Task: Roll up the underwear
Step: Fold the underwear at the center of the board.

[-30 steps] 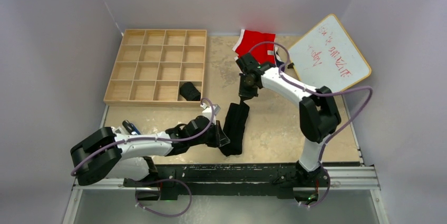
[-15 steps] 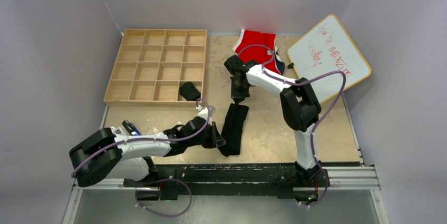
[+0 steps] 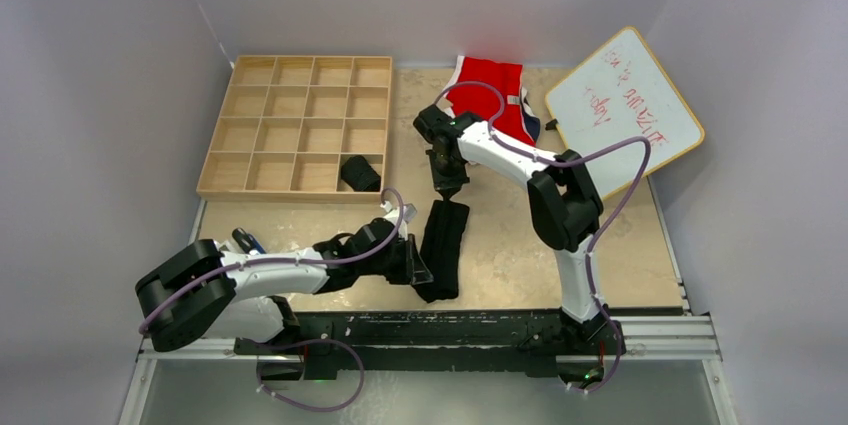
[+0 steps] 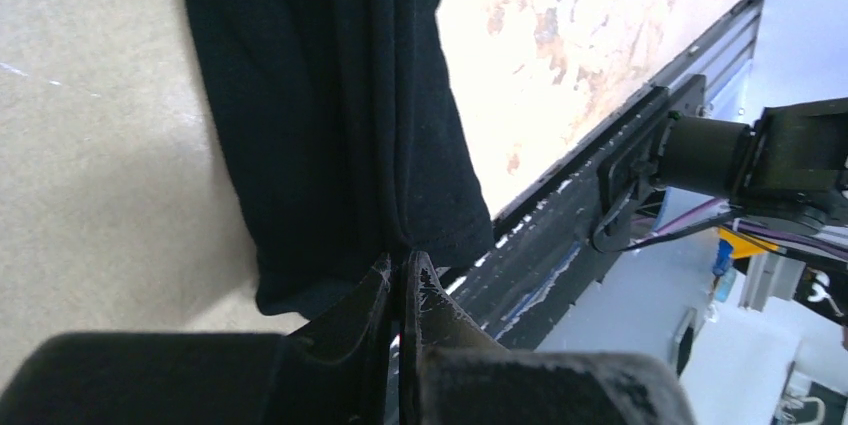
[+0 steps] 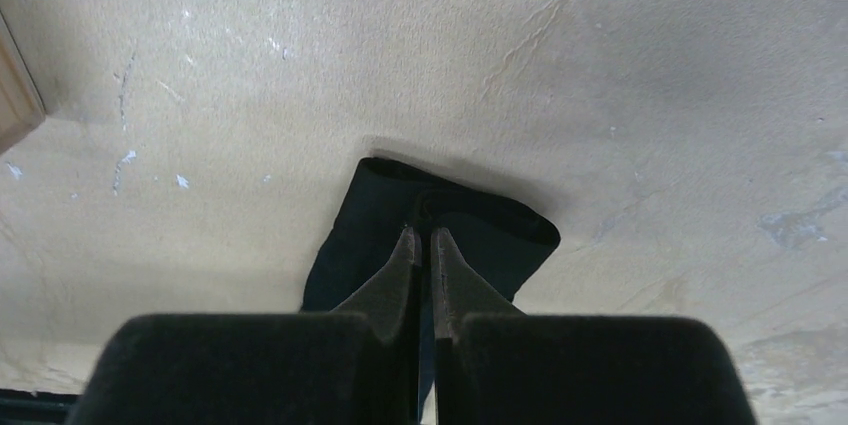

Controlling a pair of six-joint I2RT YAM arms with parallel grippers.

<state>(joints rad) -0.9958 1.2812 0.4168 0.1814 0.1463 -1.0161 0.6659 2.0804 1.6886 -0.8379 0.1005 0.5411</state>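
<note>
L jaws: left gripper (image 4: 402,263) clenched, pads pressed together w/ no gap we can see.
L tips: touching the near end of the flat underwear (image 4: 320,95), right where a lengthwise crease runs in. We can't tell if a fold is nipped btw them.
R jaws: right gripper (image 5: 421,237) clenched too, fingers tight together.
R tips: pointing down over the far end of the same garment. Contact or not, we can't tell.
Flat underwear: black, folded into a long narrow strip. It lies on the table (image 3: 520,235) btw the two arms and runs far-to-near, w/ its near end close to the black rail (image 3: 450,325).
L arm: low, reaching in from the strip's left side.
R arm: stretched over the middle of the table, wrist bent down.
Tray underwear (image 3: 360,173): 2nd black piece, a compact bundle in the near-right compartment of the wooden tray (image 3: 270,193).
Tray: gridded, far-left on the table, apart from the strip.
Red briefs (image 3: 492,93): at the far edge just beyond the R wrist, white trim showing.
Whiteboard (image 3: 640,115): far right, set askew, red writing on it.
</note>
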